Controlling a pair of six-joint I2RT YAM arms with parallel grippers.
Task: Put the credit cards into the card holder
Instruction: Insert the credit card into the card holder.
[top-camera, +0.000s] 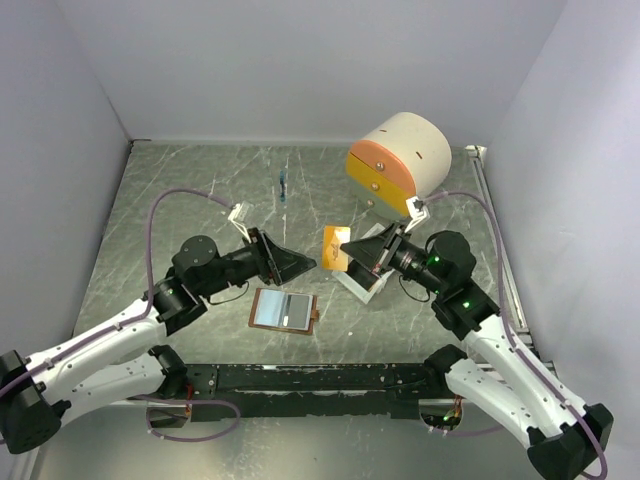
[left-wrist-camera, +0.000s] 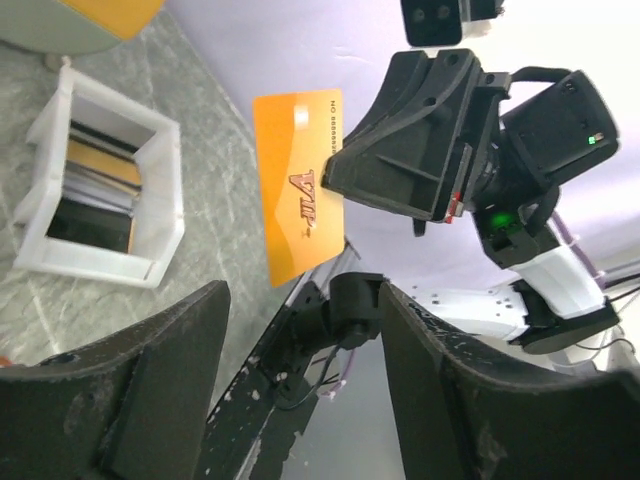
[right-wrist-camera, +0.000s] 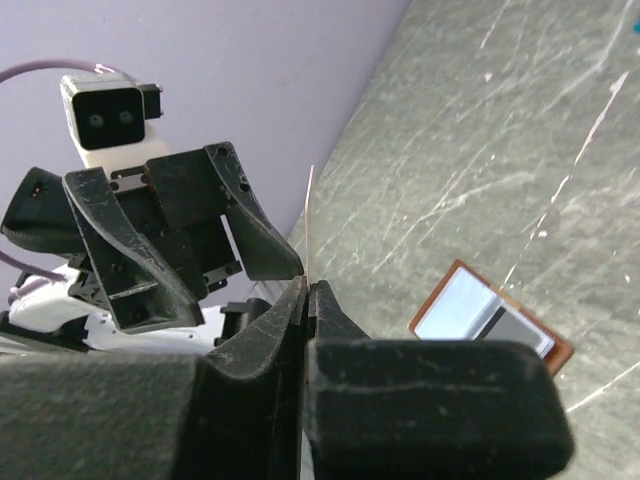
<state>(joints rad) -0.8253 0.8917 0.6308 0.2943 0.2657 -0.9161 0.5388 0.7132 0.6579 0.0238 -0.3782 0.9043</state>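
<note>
My right gripper (top-camera: 343, 246) is shut on an orange credit card (top-camera: 335, 249), holding it upright above the table. In the left wrist view the orange card (left-wrist-camera: 298, 180) shows its "VIP" face, pinched at its right edge by the right gripper (left-wrist-camera: 345, 170). The right wrist view sees that card (right-wrist-camera: 310, 215) edge-on between the closed fingertips (right-wrist-camera: 322, 300). My left gripper (top-camera: 308, 263) faces the card, apart from it, open and empty (left-wrist-camera: 303, 300). The card holder (top-camera: 284, 310), a brown wallet, lies open on the table below them (right-wrist-camera: 490, 325).
A white tray (top-camera: 362, 287) under the right gripper holds several more cards (left-wrist-camera: 95, 180). The cream-and-orange drawer box (top-camera: 400, 160) stands at the back right. A thin blue object (top-camera: 284, 186) lies at the back middle. Walls close in on three sides.
</note>
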